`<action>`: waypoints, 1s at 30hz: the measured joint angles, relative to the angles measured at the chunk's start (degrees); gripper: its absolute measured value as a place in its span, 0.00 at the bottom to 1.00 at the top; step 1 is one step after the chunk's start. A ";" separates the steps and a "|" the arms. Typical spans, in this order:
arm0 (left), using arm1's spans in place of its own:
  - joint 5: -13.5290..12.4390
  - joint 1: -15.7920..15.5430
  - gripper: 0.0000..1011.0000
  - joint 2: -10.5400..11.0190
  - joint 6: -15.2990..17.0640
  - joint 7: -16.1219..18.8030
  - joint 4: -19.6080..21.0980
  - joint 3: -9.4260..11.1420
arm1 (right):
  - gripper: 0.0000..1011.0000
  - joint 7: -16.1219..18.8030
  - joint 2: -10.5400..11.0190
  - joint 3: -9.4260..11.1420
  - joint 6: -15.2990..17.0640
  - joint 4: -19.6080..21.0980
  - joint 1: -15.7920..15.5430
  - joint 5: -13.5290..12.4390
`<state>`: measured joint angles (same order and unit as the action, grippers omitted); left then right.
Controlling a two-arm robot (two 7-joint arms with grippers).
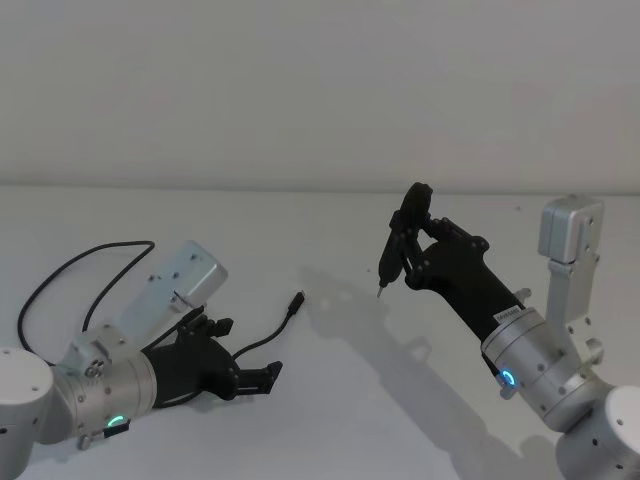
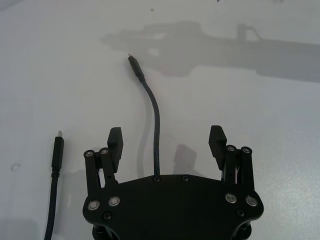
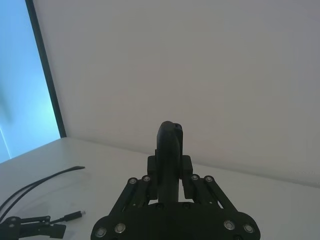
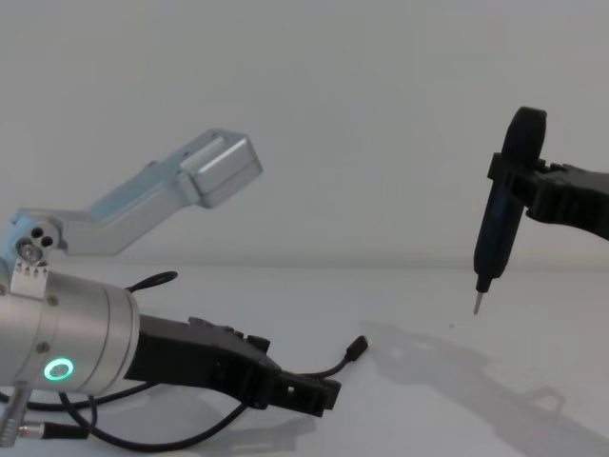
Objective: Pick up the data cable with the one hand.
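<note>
The jaws of our left gripper (image 2: 166,130) stand wide apart, low over the white table (image 2: 260,115). The data cable (image 2: 156,120) runs out between the fingers (image 2: 115,142), apart from both, and its near stretch is hidden under the palm. One plug (image 2: 135,65) lies ahead of the fingertips. Another plug (image 2: 58,152) lies just outside one finger, its cord cut off at the frame edge. Our right gripper (image 1: 412,250), high above the table and well apart, is clamped on a pointed black tool (image 4: 497,214).

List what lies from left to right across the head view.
Left gripper, open → plug end of the data cable → pointed black tool, clamped in the right gripper.
</note>
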<state>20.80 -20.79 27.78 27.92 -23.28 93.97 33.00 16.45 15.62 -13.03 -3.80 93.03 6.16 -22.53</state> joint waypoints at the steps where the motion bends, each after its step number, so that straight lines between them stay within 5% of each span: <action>1: -0.07 0.01 0.99 -0.01 0.11 0.03 0.00 0.02 | 0.27 0.06 0.00 -0.01 -0.03 -0.04 -0.02 -0.03; 8: -0.54 0.07 0.99 -0.12 0.83 0.25 0.00 0.20 | 0.27 0.49 0.09 -0.15 -0.09 -0.36 -0.11 -0.39; 13: -0.77 0.09 0.90 -0.18 1.17 0.35 0.00 0.27 | 0.27 0.82 0.15 -0.26 -0.11 -0.66 0.03 -0.54; 30: -1.07 0.16 0.37 -0.25 1.62 0.48 -0.04 0.39 | 0.27 2.29 -0.25 -1.55 -0.79 -5.28 3.67 -0.66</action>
<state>19.72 -20.64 27.53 29.55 -22.80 93.92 33.38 18.74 15.37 -14.58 -4.59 87.75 9.83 -23.20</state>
